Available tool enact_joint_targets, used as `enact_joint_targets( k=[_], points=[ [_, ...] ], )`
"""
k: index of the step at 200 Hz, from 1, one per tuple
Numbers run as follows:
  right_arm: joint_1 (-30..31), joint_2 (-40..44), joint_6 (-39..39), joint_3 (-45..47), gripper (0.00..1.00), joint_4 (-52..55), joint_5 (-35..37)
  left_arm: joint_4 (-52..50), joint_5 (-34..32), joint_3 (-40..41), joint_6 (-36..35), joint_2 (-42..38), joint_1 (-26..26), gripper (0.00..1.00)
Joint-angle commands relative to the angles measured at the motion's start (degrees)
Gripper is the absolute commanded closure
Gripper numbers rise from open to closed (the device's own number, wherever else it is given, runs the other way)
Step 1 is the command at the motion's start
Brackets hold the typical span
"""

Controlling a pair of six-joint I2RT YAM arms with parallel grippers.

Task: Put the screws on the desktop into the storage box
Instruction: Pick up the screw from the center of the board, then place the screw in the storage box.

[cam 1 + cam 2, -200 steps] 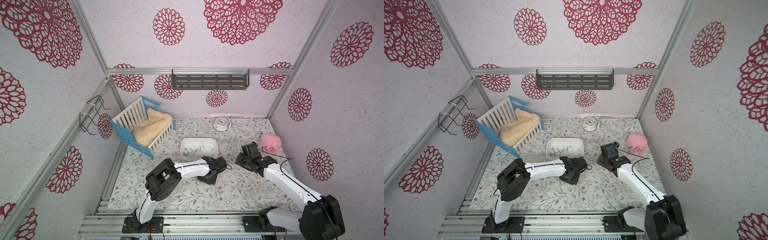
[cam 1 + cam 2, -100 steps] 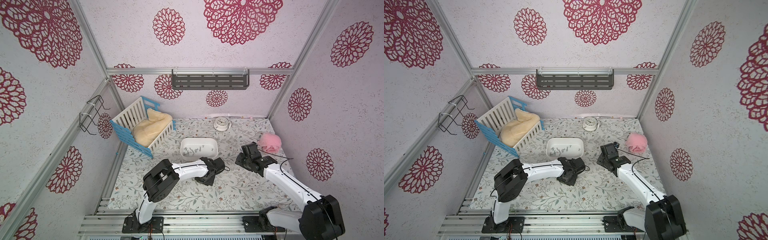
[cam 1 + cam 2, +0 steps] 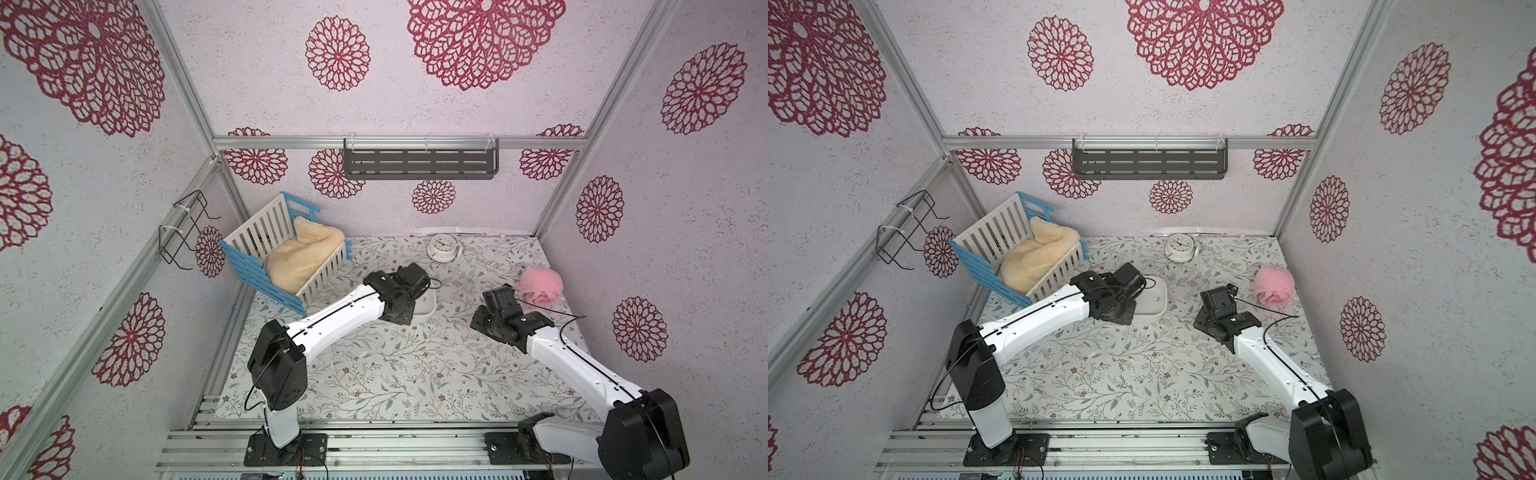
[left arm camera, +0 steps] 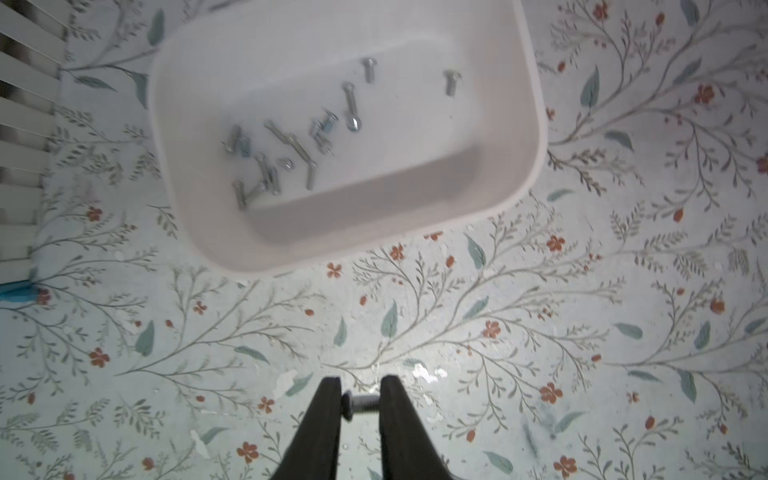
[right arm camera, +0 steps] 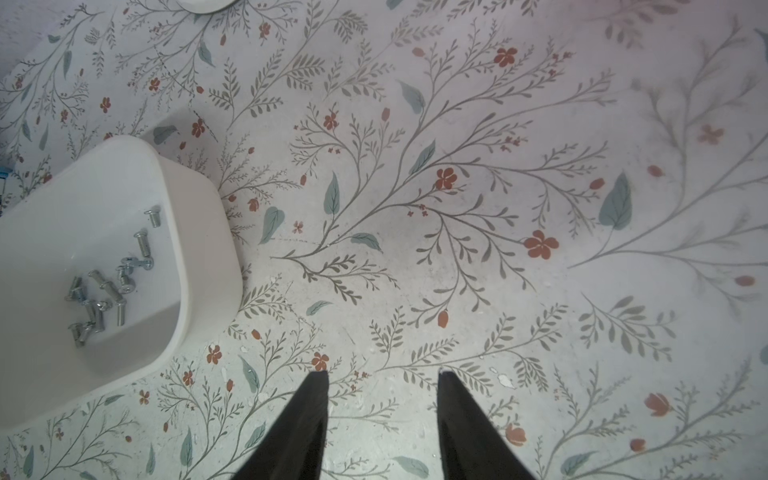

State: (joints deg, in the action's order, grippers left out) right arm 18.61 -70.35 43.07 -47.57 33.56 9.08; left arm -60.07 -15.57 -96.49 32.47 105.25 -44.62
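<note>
1. Top views: The left arm (image 3: 340, 311) is reaching across the table (image 3: 395, 374), and its wrist is covering most of the storage box (image 3: 428, 305). Only one end of the white box is showing in both top views. The left claw is lying hidden under the wrist here. The right arm (image 3: 561, 357) is standing well apart from the box, near the pink puff (image 3: 540, 284). It is probably being held there so that the approach to the box is free.

2. Left wrist view: The left claw (image 4: 360, 390) is clamping one screw (image 4: 360, 404). The screw is lying crosswise, spanning the gap from one finger to the other. The claw is hanging above the table, short of the near wall of the storage box (image 4: 374, 203). The remaining screws (image 4: 350, 102) are lying in a loose cluster on the box floor. The step in hand appears to be the transfer. The claw is likely needing to clear the rim before releasing, because so small a part could strike the rim and bounce out.

3. Right wrist view: The right claw (image 5: 382, 376) is standing apart with nothing between its fingers, over bare table. The storage box (image 5: 203, 249) is showing nearby, not beneath the claw, with screws (image 5: 143, 245) inside. No loose screw is showing on this patch of table.
</note>
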Motion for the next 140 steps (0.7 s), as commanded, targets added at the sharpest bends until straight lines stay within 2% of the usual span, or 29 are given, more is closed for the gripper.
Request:
enact_joint_targets(
  k=[1, 39, 98, 126, 140],
  points=[
    [-0.09, -0.54, -1.06, -1.30, 0.53, -0.91, 0.01, -2.33, -2.07, -4.76, -4.95, 3.13, 4.67, 0.78],
    [-0.07, -1.27, -1.22, -1.64, 0.53, -1.45, -0.64, -2.34, 1.04, -11.30, -6.87, 12.25, 10.51, 0.78],
    [-0.07, -3.54, -1.67, -1.71, 0.53, -2.69, -1.26, -2.33, 4.14, -14.56, -6.33, 20.33, 12.73, 0.76],
    [-0.11, -3.92, -2.06, -1.74, 0.53, -2.94, -0.93, -2.33, 3.27, -15.00, -6.79, 19.79, 13.04, 0.67],
    [-0.08, -3.84, -2.58, -1.99, 0.52, -2.98, -0.58, -2.33, 2.52, -15.06, -7.49, 18.48, 13.15, 0.55]
  ],
)
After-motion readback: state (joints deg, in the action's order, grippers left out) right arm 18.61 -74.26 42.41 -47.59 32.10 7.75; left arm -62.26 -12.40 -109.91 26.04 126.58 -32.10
